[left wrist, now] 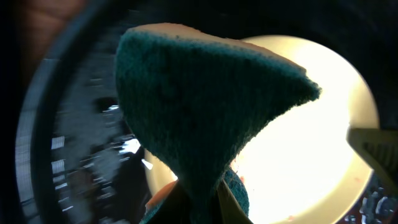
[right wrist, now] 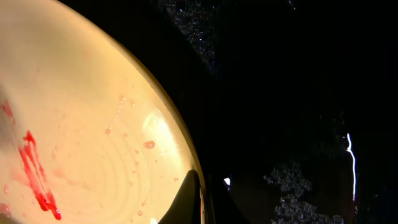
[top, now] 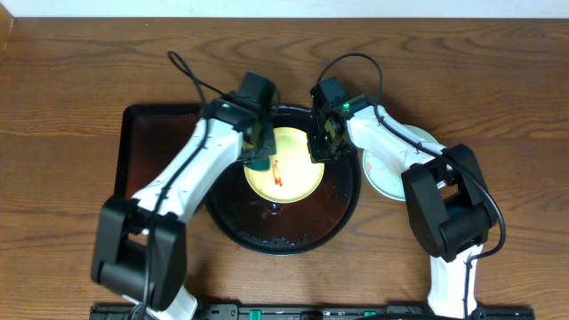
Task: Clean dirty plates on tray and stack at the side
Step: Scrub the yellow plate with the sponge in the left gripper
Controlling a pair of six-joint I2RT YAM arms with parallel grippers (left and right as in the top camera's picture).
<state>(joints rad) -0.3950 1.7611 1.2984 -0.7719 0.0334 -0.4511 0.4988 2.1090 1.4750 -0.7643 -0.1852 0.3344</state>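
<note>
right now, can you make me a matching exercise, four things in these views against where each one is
1 yellow plate
2 green sponge
3 pale blue-green plate
4 rectangular tray

a held in the left end effector
b inside the round black tray
c on the table, right of the round black tray
d left of the round black tray

Pairs: 1-b, 2-a, 3-c, 4-d

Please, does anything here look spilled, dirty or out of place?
Yes. The yellow plate in the round black tray carries a red sauce streak near its middle, not yet wiped off. Wet specks lie scattered on the tray floor around it. Nothing looks broken or tipped.
</note>
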